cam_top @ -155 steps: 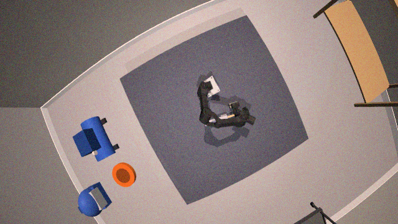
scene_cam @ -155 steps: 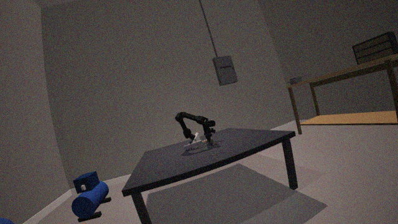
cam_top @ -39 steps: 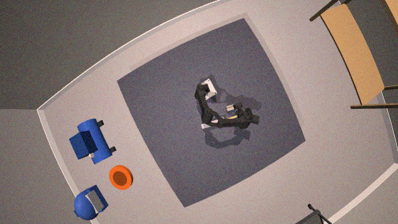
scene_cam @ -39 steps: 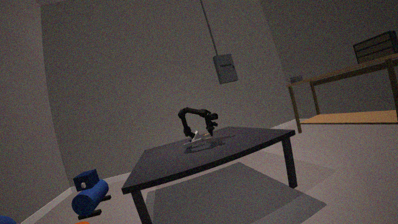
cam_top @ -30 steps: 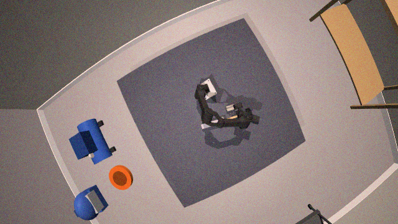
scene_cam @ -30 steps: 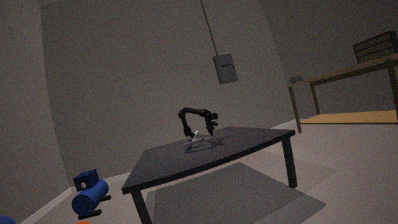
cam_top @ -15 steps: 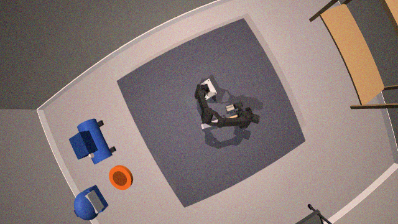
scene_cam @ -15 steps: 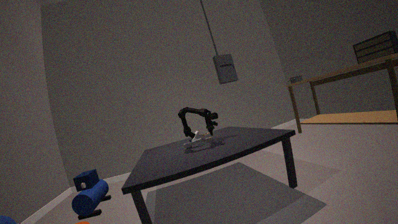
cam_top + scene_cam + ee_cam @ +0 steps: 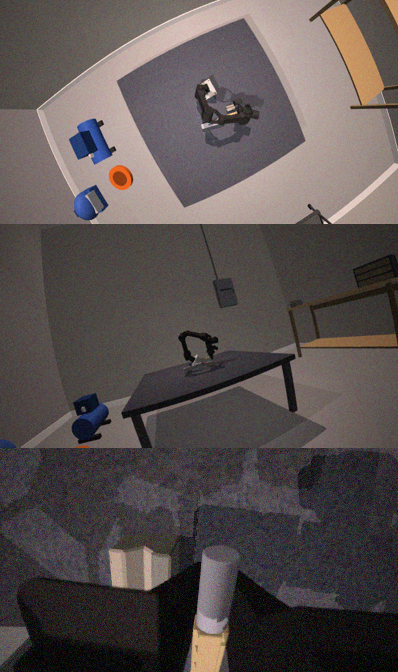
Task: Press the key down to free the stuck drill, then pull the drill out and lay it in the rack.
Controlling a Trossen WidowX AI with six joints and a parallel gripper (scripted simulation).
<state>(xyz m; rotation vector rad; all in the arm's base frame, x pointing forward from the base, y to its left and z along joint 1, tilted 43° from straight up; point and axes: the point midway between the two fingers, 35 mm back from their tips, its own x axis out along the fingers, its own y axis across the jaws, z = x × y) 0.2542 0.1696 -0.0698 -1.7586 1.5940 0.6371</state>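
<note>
My gripper [image 9: 237, 112] [image 9: 211, 357] [image 9: 213, 572] is shut on the drill [image 9: 218, 585]. In the wrist view the drill shows a grey cylinder and a yellow-tan part below it, between the dark fingers. A yellow-tan strip of it shows beside the gripper in the top view. The cream grooved block [image 9: 230, 107] [image 9: 135, 570], which looks like the rack, is left of the drill in the wrist view and apart from it. A white bar [image 9: 208, 125] lies partly under the arm. The key cannot be made out, and any contact below the drill is hidden.
The dark table [image 9: 174, 93] [image 9: 174, 386] carries the arm. A white plate [image 9: 211, 88] is at the arm's base. Off the table are a blue compressor-like object [image 9: 99, 140] [image 9: 90, 420], an orange ring [image 9: 128, 169] and a wooden bench [image 9: 354, 53].
</note>
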